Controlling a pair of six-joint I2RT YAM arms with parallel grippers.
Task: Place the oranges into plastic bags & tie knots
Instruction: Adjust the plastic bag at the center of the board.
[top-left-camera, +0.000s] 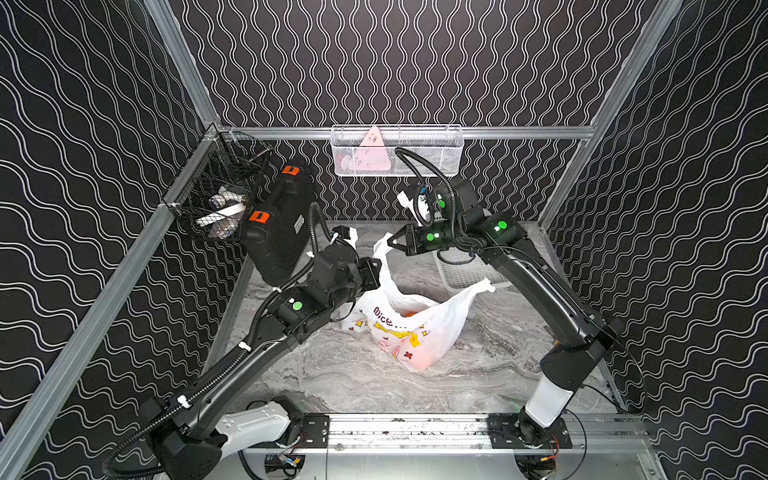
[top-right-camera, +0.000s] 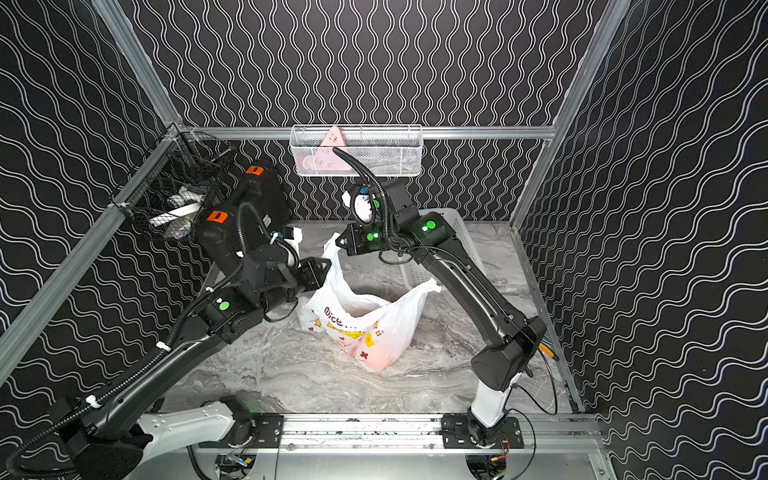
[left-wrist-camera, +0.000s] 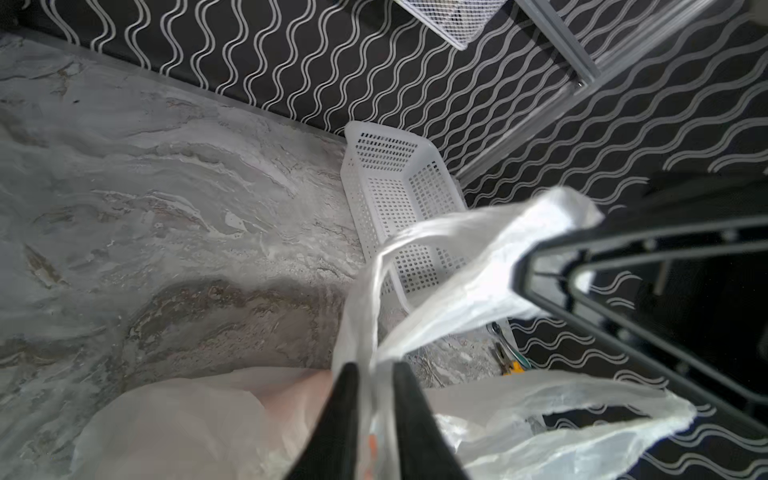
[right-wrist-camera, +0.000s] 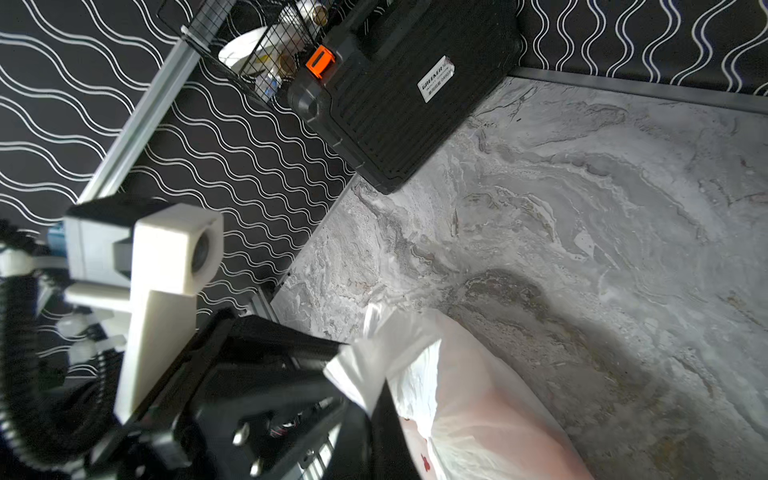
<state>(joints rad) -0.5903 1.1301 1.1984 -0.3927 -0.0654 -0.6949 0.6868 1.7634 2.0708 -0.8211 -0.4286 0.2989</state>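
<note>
1. Mounting rail (top-left-camera: 407, 428) spans the near edge.
2. Plastic bag (top-left-camera: 440, 328) sits mid-table, mouth open, oranges (top-left-camera: 409, 314) inside.
3. Right gripper (top-left-camera: 392, 243) is clamped tight on its raised handle.
4. Left gripper (left-wrist-camera: 374, 368) stands partly open, the same handle passing loosely between the jaws.

Surface: grey marbled tabletop (top-left-camera: 332, 374). Near centre rests one white printed plastic bag (top-left-camera: 415, 332). At the rear left edge a black case (top-left-camera: 282, 237) stands tilted. At rear right sits a white perforated basket (left-wrist-camera: 399, 199). Along the right edge lies a yellow-handled tool (left-wrist-camera: 510, 365).
</note>
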